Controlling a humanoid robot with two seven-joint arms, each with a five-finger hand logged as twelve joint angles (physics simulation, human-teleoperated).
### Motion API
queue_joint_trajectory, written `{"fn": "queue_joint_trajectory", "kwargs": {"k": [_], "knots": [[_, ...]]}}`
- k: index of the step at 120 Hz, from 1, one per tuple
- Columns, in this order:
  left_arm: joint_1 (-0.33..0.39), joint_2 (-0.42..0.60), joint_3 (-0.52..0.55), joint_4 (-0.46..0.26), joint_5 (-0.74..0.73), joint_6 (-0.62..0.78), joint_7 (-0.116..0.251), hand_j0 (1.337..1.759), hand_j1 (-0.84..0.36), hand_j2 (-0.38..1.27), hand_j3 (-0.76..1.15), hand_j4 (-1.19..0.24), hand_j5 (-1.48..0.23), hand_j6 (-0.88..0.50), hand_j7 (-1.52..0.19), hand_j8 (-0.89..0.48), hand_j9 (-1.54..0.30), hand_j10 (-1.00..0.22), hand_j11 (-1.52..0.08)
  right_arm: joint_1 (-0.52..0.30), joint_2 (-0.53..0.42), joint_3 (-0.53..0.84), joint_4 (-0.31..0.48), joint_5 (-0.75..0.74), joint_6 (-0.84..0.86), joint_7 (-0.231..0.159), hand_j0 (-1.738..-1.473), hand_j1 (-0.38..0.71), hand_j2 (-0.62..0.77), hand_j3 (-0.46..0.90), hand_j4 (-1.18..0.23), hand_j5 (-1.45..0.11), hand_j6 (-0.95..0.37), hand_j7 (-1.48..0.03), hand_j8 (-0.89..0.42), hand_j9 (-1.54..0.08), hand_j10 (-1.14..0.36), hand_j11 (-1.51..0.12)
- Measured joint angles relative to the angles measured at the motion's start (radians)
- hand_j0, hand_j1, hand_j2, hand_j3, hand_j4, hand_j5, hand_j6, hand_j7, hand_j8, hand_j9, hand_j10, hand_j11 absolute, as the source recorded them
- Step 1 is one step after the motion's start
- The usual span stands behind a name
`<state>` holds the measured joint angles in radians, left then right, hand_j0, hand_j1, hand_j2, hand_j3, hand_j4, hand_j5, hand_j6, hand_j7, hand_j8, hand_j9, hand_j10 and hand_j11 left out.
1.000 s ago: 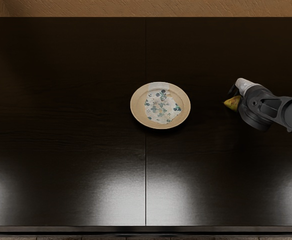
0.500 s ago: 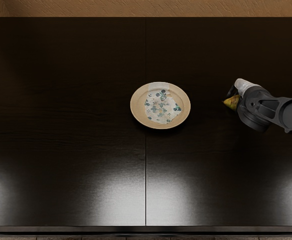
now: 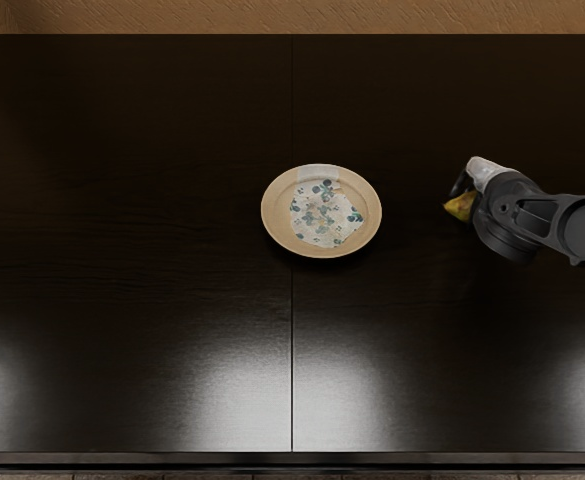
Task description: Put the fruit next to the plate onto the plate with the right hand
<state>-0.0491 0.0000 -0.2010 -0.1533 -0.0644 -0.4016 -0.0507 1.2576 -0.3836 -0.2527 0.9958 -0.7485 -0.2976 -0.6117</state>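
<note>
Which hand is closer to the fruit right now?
Right. The right hand is at the fruit, partly covering it, off to the right of the plate. The left hand is out of view.

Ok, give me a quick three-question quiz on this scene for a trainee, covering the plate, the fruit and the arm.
1. True or false: the yellow fruit already lies on the plate.
2. In the picture, the yellow fruit lies on which side of the plate? A left, B right, C nearer the bottom edge.
3. Fill in: the right hand is at the ____.
Key: 1 false; 2 B; 3 fruit.
</note>
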Motion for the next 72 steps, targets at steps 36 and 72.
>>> {"fn": "queue_joint_trajectory", "kwargs": {"k": [36, 72], "knots": [[0.0, 0.0, 0.001, 0.001, 0.0, 0.0, 0.0, 1.658, 0.33, 0.0, 0.0, -0.01, -0.02, -0.01, -0.02, -0.01, -0.02, -0.01, -0.02, 0.03, -0.035, 0.013, 0.068, 0.01, 0.001, 0.0, -1.656, 0.25, 0.24, 0.0, -0.63, -0.83, -0.5, -0.83, -0.46, -0.84, -0.63, -0.84], [0.003, 0.0, 0.002, 0.002, 0.002, 0.0, 0.0, 1.658, 0.33, 0.0, 0.0, -0.01, -0.02, -0.01, -0.02, -0.01, -0.02, -0.01, -0.02, 0.108, -0.104, 0.043, 0.205, 0.032, 0.009, 0.0, -1.656, 0.26, 0.26, 0.0, -0.66, -0.88, -0.49, -0.87, -0.44, -0.88, -0.64, -0.88]]}}
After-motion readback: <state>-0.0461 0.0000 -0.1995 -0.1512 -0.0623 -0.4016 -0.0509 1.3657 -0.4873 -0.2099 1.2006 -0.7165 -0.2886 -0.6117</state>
